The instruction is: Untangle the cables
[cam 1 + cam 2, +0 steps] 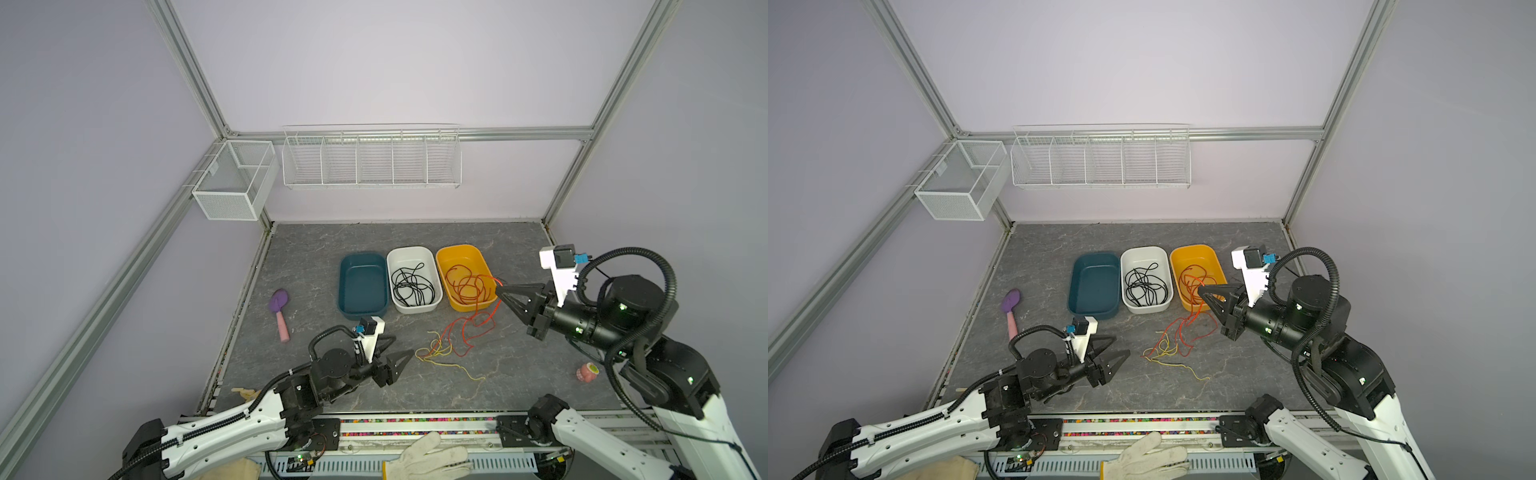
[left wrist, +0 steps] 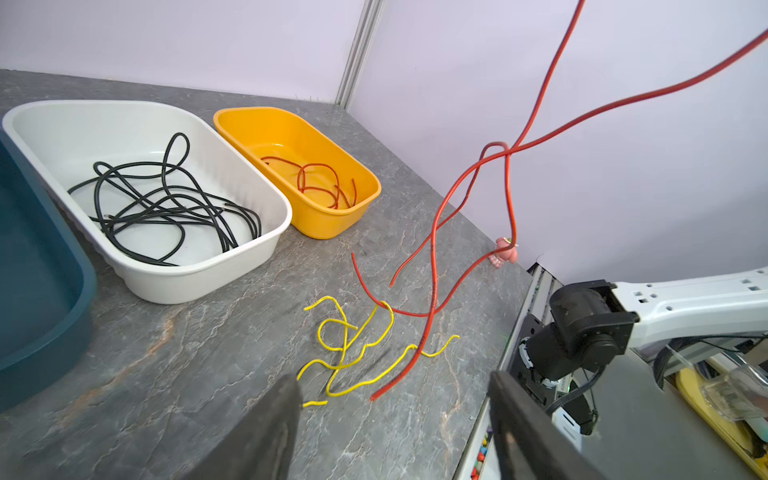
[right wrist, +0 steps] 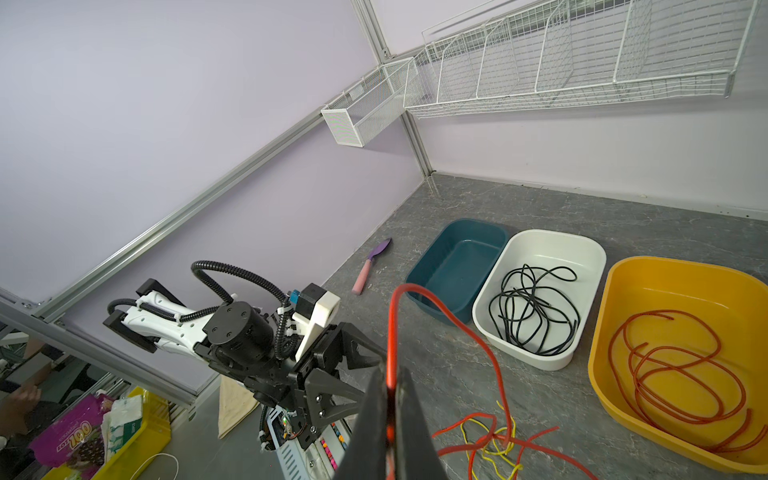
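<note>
Red cable (image 3: 391, 332) loops from right pincer (image 1: 498, 289)

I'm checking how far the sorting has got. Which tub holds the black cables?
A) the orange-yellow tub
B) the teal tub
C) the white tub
C: the thin black cables lie tangled in the white rectangular plastic tub, which sits between the empty teal plastic tub and the orange-yellow plastic tub that holds thin red cables.
</note>
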Action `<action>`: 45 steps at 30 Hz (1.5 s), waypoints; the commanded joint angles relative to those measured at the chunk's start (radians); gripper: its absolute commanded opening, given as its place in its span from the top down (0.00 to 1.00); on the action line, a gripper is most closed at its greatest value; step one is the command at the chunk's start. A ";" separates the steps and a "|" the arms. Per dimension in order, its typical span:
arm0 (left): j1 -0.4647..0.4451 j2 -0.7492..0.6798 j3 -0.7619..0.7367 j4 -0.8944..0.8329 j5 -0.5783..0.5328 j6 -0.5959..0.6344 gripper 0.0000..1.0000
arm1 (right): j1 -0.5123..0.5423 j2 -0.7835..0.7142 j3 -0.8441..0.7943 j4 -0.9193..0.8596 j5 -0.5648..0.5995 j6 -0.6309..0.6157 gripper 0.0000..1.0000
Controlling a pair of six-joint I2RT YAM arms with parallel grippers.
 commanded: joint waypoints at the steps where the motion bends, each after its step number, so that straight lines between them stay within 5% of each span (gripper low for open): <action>1: -0.005 0.017 -0.011 0.007 0.048 -0.021 0.28 | 0.006 0.017 -0.017 0.052 -0.010 0.015 0.94; 27: -0.087 0.590 0.361 0.236 0.113 -0.019 0.29 | 0.005 0.045 -0.072 0.103 -0.008 0.055 0.94; 45: -0.102 0.515 0.316 0.053 -0.006 0.041 0.30 | 0.005 0.005 0.028 0.014 0.045 -0.005 0.94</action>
